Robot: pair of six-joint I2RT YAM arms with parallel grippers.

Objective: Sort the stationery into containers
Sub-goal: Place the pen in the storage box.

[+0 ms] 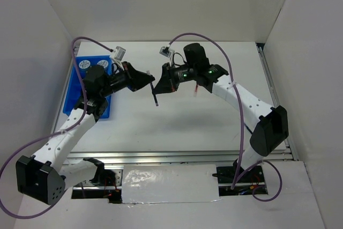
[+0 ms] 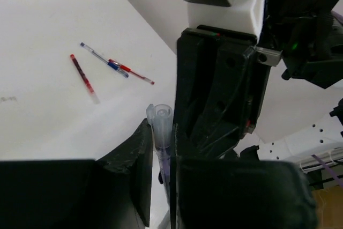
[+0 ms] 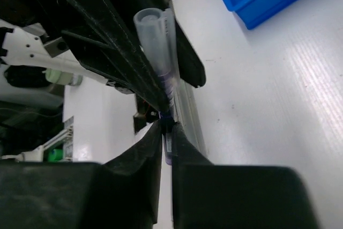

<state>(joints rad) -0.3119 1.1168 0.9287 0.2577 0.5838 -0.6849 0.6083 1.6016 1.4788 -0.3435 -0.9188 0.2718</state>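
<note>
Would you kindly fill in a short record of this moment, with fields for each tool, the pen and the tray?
Left tool: shut on the pen near its clear cap
Right tool: shut on the same pen, further along the barrel
Pen: held off the table between both tools
Tray: blue, on the table's left side, holding two tape rolls
Loose pens: three on the table

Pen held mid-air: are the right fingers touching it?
Touching. Right wrist view: the right gripper has both fingers pressed on the pen, no gap on either side.
</note>
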